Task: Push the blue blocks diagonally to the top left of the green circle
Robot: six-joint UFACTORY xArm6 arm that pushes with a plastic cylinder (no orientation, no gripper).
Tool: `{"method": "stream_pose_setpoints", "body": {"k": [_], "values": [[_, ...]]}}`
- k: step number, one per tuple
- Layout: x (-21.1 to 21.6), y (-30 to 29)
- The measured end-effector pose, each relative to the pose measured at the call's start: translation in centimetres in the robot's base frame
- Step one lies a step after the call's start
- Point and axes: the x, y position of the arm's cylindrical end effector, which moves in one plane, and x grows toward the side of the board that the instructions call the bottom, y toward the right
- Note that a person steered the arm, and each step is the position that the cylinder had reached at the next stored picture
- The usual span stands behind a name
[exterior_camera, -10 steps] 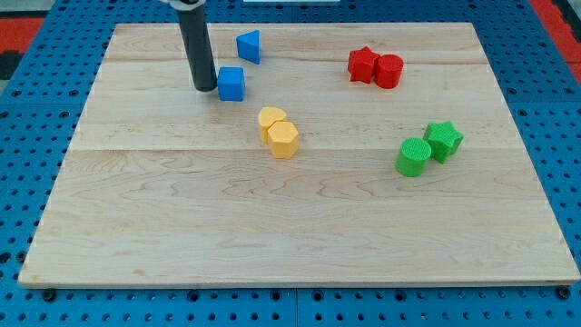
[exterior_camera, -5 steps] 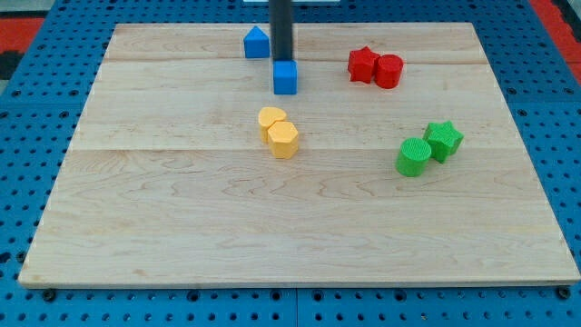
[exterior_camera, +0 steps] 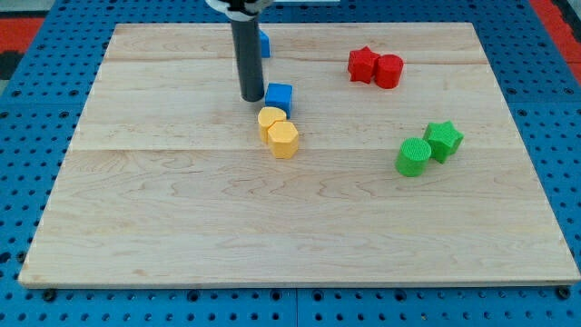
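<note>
A blue cube (exterior_camera: 279, 96) sits just above the two yellow blocks (exterior_camera: 278, 132), touching or almost touching the upper one. My tip (exterior_camera: 251, 96) rests on the board right at the cube's left side. A second blue block (exterior_camera: 264, 43) at the view's top is mostly hidden behind the rod; its shape is not clear now. The green circle (exterior_camera: 413, 156) stands at the view's right with a green star (exterior_camera: 444, 140) against its upper right.
Two red blocks (exterior_camera: 375, 66) sit together at the view's upper right. The wooden board (exterior_camera: 182, 227) lies on a blue pegboard surface.
The blue cube first moved right, then came down and a little left to just above the yellow blocks. The rod swung right and back to the cube's left. The other blue block shifted slightly.
</note>
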Motion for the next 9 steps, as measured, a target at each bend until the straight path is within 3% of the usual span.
{"method": "stream_pose_setpoints", "body": {"k": [1, 2, 4, 5, 6, 8, 9], "values": [[0.6, 5.8], [0.6, 7.2], [-10.1, 3.7], [-15.0, 5.7], [-14.8, -0.3], [-8.4, -1.8], [-11.4, -6.0]]}}
